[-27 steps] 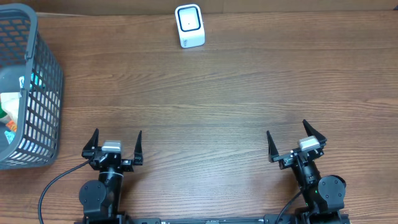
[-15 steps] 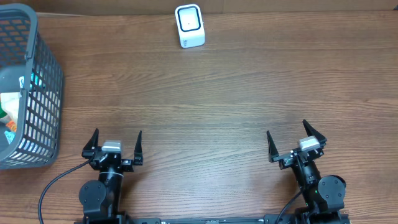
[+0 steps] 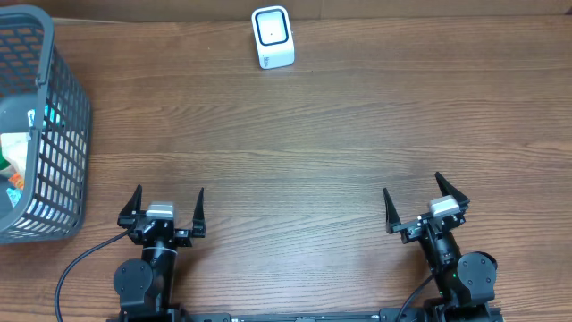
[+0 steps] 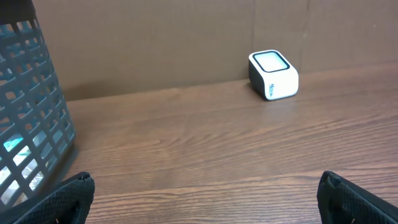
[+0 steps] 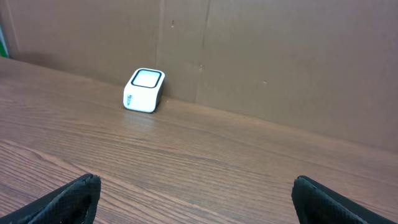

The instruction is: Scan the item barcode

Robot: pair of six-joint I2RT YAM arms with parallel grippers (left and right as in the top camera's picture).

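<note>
A small white barcode scanner with a pale, dark-rimmed window stands at the table's far edge; it also shows as the scanner in the left wrist view and the scanner in the right wrist view. Items lie inside the grey basket at the far left: white, teal and red packaging shows through its mesh. My left gripper rests open near the front edge, nothing between its fingers. My right gripper is open too, at the front right, also holding nothing.
A brown cardboard wall runs along the table's far edge behind the scanner. The basket wall fills the left side of the left wrist view. Wood-grain tabletop spreads between the grippers and the scanner.
</note>
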